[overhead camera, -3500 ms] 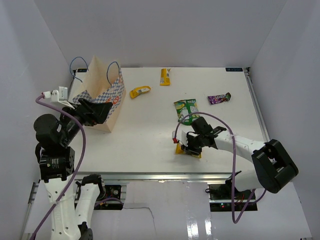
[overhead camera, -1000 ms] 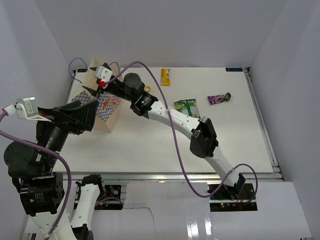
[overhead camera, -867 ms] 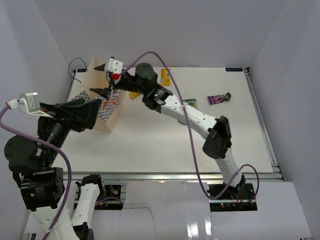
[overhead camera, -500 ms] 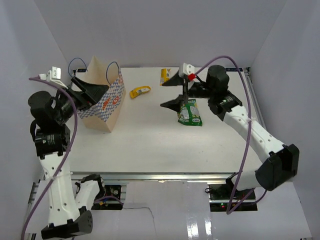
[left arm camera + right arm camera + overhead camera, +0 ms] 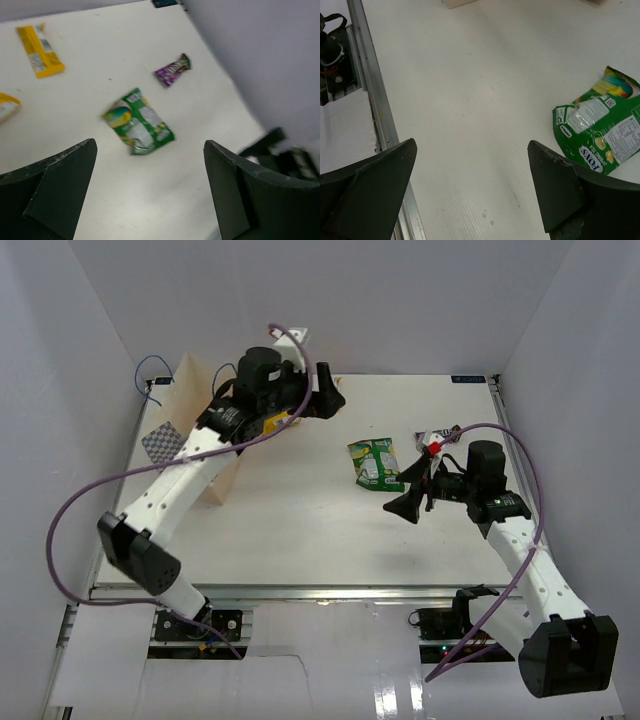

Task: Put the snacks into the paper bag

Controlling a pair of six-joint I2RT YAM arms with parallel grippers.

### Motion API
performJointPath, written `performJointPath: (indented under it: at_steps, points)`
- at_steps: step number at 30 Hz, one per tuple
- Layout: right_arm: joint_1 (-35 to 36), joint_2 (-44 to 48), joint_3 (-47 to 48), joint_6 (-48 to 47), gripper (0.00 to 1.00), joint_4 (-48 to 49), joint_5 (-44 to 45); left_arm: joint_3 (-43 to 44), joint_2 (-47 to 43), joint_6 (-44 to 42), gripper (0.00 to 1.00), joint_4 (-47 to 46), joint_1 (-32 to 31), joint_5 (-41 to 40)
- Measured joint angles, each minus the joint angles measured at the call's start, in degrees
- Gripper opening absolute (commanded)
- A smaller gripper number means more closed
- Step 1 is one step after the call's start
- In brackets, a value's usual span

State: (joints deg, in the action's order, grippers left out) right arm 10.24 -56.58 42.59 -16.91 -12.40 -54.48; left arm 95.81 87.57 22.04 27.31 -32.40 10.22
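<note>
Top view: your left claw [image 5: 330,395] and right claw [image 5: 412,488] hang spread, empty; paper bag [image 5: 160,443] stands far-left. Left wrist: green bag [image 5: 137,127], purple packet [image 5: 172,70] and two yellow wrappers [image 5: 40,45] lie on the worktop [image 5: 100,80]. Right wrist: the green bag shows, with a corner of the paper bag at the top edge. At least four packets remain, seemingly.

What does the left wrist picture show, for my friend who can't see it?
An open hand hangs over a white table, holding nothing. On the table lie a green bag, a purple packet and a yellow wrapper, with a second wrapper cut off at the left edge.
</note>
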Motion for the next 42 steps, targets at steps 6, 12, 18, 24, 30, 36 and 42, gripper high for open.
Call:
performJointPath:
  at_steps: [6, 12, 18, 24, 30, 36, 42]
  points:
    - [-4.0, 4.4, -4.0, -1.5, 0.97, -3.8, 0.3, 4.7, 18.3, -23.6, 0.98, -0.1, -1.0, -11.6]
    - [-6.2, 5.2, -5.4, -2.4, 0.97, -5.7, 0.9, 10.1, 36.1, -37.1, 0.98, -0.1, 1.5, -16.4]
    - [-7.3, 5.2, -5.8, -3.3, 0.97, -5.8, 1.7, 15.0, 42.3, -42.2, 0.98, -0.6, 5.4, -17.4]
    - [-7.9, 4.0, -5.8, -3.7, 0.96, -5.8, 1.9, 15.7, 42.5, -44.5, 0.98, -2.3, 8.5, -18.3]
    - [-8.4, 2.1, -5.8, -4.1, 0.96, -5.9, 1.9, 16.9, 44.9, -45.1, 0.96, -3.5, 11.2, -16.8]
    - [-8.7, -0.1, -5.6, -4.6, 0.96, -5.9, 1.9, 17.1, 48.5, -45.1, 0.93, -3.2, 12.8, -14.1]
    - [-9.2, -2.0, -4.7, -4.8, 0.96, -5.9, 1.9, 17.1, 49.3, -43.1, 0.79, -2.4, 13.7, -12.3]
